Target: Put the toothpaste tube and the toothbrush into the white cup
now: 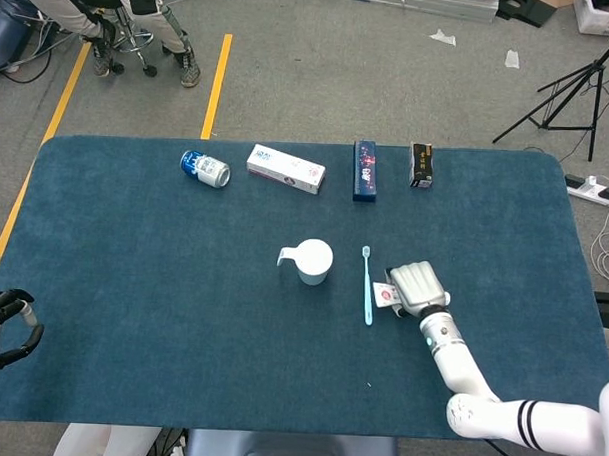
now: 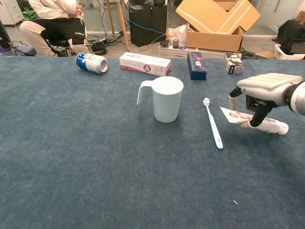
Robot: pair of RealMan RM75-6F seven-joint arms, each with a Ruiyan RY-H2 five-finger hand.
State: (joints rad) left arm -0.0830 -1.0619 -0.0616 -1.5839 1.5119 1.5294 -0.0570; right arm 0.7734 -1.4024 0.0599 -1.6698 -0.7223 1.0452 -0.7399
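Chest view shows my right robot hand (image 2: pixel 261 94) gripping the toothpaste tube (image 2: pixel 254 121), fingers curled around it, the tube tilted with its flat end raised off the blue tabletop (image 2: pixel 95 157). The toothbrush (image 2: pixel 212 123) lies flat just left of the tube, bristle end pointing away from me, apart from my fingers. The white cup (image 2: pixel 167 98) stands upright to the left of the toothbrush, its handle on the far-left side. In the head view my left robot hand (image 1: pixel 3 323) sits at the near-left corner of the tabletop, holding nothing, fingers loosely curled but apart. Along the far edge lie a blue can (image 1: pixel 204 168) on its side, a white toothpaste box (image 1: pixel 286 168), a dark blue box (image 1: pixel 364 170) and a small dark box (image 1: pixel 421 165).
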